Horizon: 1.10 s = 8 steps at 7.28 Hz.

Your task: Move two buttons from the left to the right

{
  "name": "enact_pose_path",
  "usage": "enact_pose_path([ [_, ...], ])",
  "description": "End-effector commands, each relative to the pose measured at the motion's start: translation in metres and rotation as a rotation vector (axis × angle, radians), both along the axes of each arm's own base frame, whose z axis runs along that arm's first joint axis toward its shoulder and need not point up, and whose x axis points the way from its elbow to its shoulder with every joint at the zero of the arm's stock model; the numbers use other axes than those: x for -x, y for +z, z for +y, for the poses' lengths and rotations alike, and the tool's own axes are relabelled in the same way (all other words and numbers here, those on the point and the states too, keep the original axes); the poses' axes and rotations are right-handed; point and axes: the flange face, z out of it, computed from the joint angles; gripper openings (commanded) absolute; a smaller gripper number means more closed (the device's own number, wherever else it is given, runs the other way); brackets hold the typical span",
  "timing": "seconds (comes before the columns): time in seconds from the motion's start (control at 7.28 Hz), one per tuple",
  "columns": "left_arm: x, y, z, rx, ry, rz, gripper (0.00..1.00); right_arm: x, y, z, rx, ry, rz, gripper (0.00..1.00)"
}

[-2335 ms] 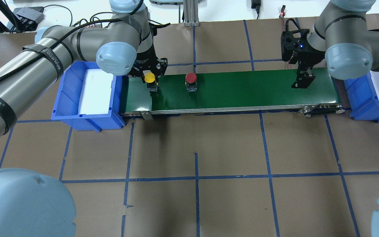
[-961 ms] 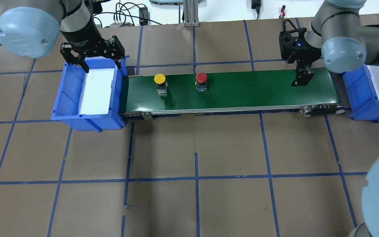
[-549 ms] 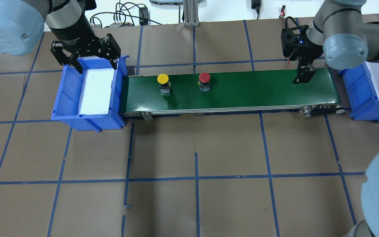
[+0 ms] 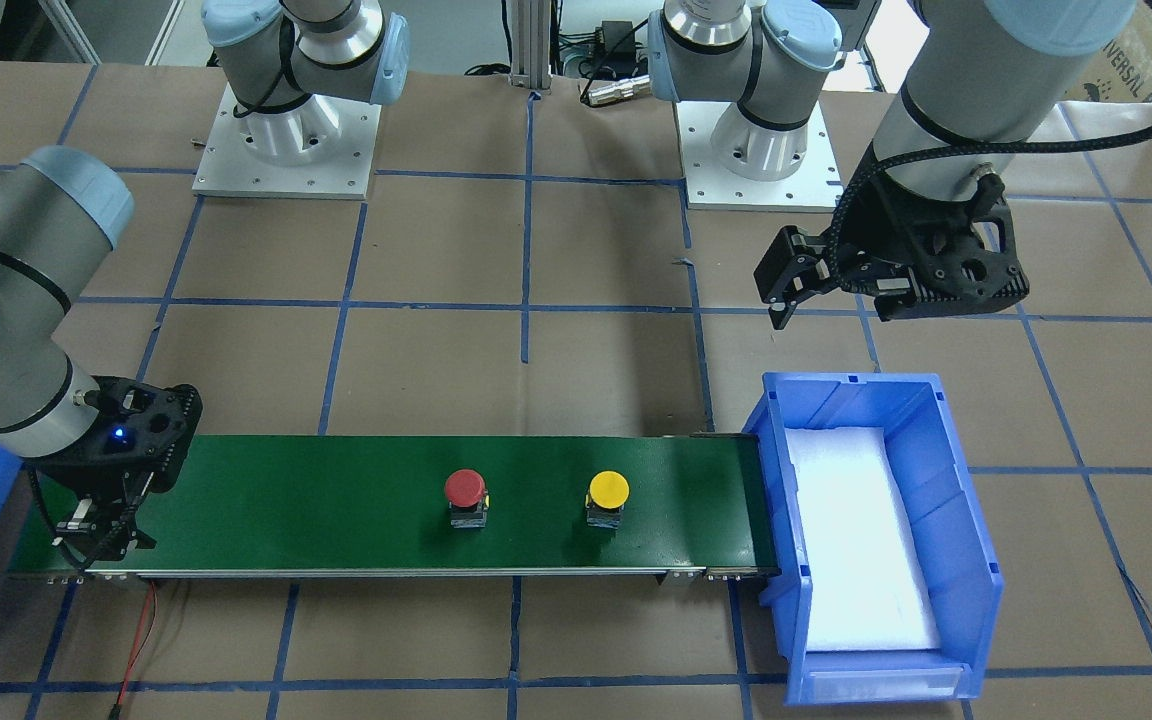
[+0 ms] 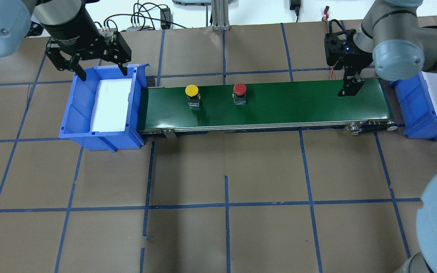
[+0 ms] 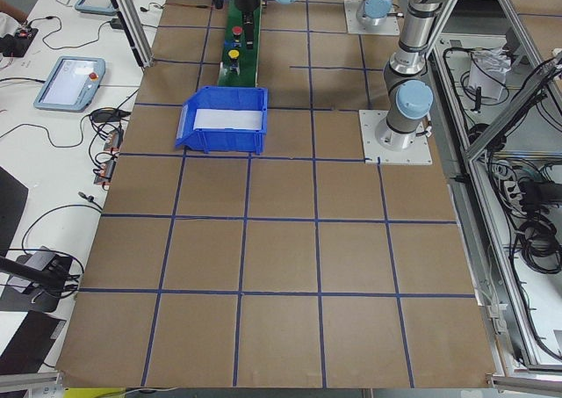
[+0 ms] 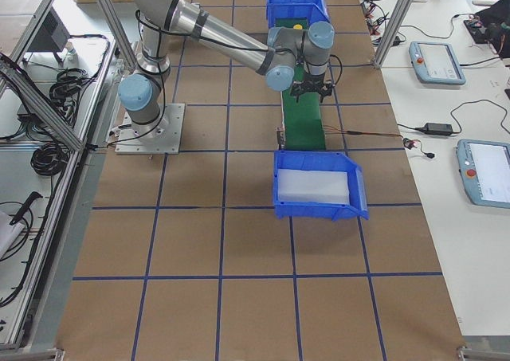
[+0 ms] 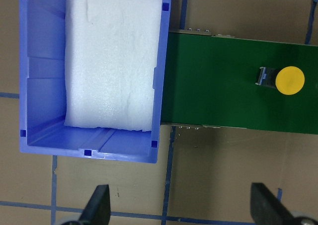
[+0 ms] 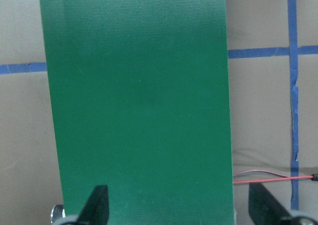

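Observation:
The yellow button (image 5: 192, 90) and the red button (image 5: 239, 89) stand upright on the green conveyor belt (image 5: 279, 108), yellow to the left of red. Both also show in the front view, yellow (image 4: 608, 488) and red (image 4: 464, 487). My left gripper (image 5: 102, 70) is open and empty, raised above the left blue bin (image 5: 102, 133). Its wrist view shows the yellow button (image 8: 290, 80) far off to the side. My right gripper (image 5: 349, 88) hangs open and empty over the belt's right end. Its wrist view shows only bare belt (image 9: 134, 96).
The left bin holds only a white foam pad (image 5: 111, 104). A second blue bin (image 5: 415, 117) with a white pad stands past the belt's right end. A red wire (image 9: 268, 175) lies on the table beside the belt. The brown table has blue tape lines.
My left gripper let go of the yellow button, then rose and drew back over the left bin. Both buttons have travelled right along the belt. My right gripper has hardly moved.

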Motion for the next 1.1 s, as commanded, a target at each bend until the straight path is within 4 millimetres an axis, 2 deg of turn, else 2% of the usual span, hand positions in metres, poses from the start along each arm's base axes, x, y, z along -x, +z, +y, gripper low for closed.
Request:
enact_pose_path([
  [0.0,0.001,0.009,-0.004,0.005,-0.003,-0.003,1.00,0.000,-0.003,-0.002,0.011,0.013,0.002,1.00],
  [0.14,0.000,0.004,0.003,-0.023,0.001,0.007,1.00,-0.001,-0.004,-0.002,0.009,0.008,0.002,1.00],
  [0.27,0.000,-0.006,-0.001,-0.044,-0.002,-0.003,1.00,0.000,-0.006,-0.003,0.008,0.010,0.001,1.00],
  [0.41,0.000,-0.003,0.000,-0.038,0.000,-0.004,1.00,0.001,-0.006,-0.003,0.006,0.007,0.004,1.00],
  [0.69,0.003,-0.018,0.003,-0.063,-0.005,0.006,1.00,0.001,-0.008,-0.003,0.003,0.007,0.004,1.00],
  [0.96,0.001,-0.014,0.007,-0.057,-0.003,-0.003,1.00,0.001,-0.007,-0.003,0.006,0.007,0.004,1.00],
])
